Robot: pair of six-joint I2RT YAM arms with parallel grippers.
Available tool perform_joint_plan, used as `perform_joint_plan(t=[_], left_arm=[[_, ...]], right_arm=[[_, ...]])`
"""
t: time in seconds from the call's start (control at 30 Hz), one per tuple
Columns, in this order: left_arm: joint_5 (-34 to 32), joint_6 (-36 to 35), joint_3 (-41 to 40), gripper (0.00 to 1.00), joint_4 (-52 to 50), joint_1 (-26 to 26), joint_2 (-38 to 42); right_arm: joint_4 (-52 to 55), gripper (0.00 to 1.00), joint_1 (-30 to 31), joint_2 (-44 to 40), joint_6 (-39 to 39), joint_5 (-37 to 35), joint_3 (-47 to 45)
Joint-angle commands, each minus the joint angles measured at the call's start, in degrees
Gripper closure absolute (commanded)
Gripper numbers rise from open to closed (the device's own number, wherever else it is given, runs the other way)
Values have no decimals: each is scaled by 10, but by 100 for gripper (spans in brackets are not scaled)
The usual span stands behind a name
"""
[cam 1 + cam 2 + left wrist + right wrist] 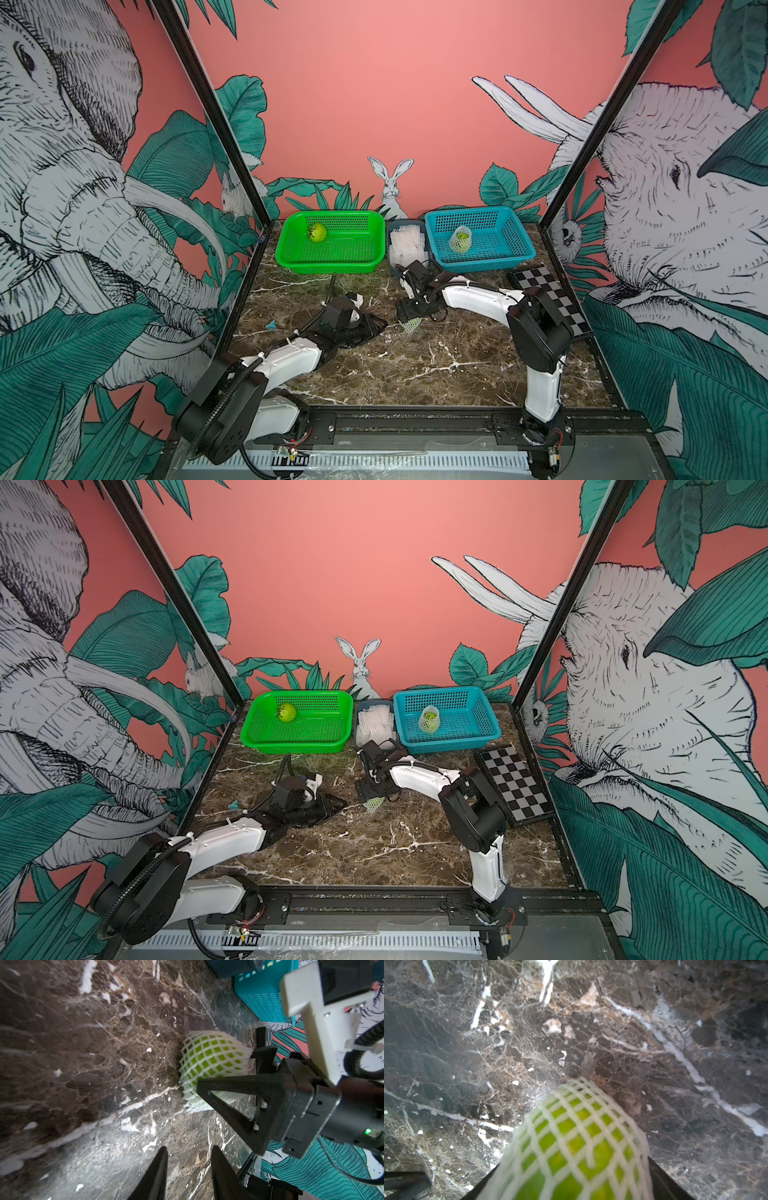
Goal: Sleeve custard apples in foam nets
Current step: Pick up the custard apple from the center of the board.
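Note:
A custard apple sleeved in a white foam net sits low at the table's middle. My right gripper is shut on it, one finger pressed to each side; the gripper shows in both top views. My left gripper lies just left of it, open with only table between its fingers. A bare custard apple lies in the green basket. Another sleeved one stands in the blue basket. Spare foam nets fill a grey bin between the baskets.
A checkerboard lies at the table's right edge beside the right arm. A small teal scrap lies on the marble near the left wall. Black frame posts stand at both back corners.

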State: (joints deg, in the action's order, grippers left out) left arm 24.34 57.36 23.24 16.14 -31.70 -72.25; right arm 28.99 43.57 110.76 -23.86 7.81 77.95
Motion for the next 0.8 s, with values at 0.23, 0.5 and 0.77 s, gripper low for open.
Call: perform_joint_plan(t=[0.23, 0.5, 0.77], left_arm=[[-27, -24, 38, 62, -60, 8, 29], [-41, -41, 87, 58, -109, 25, 73], [-17, -75, 178, 50, -156, 25, 97]], right_arm=[[-165, 17, -77, -135, -72, 183, -106], [-309, 17, -150, -237, -138, 336, -154], [-522, 17, -198, -294, -289, 445, -214]])
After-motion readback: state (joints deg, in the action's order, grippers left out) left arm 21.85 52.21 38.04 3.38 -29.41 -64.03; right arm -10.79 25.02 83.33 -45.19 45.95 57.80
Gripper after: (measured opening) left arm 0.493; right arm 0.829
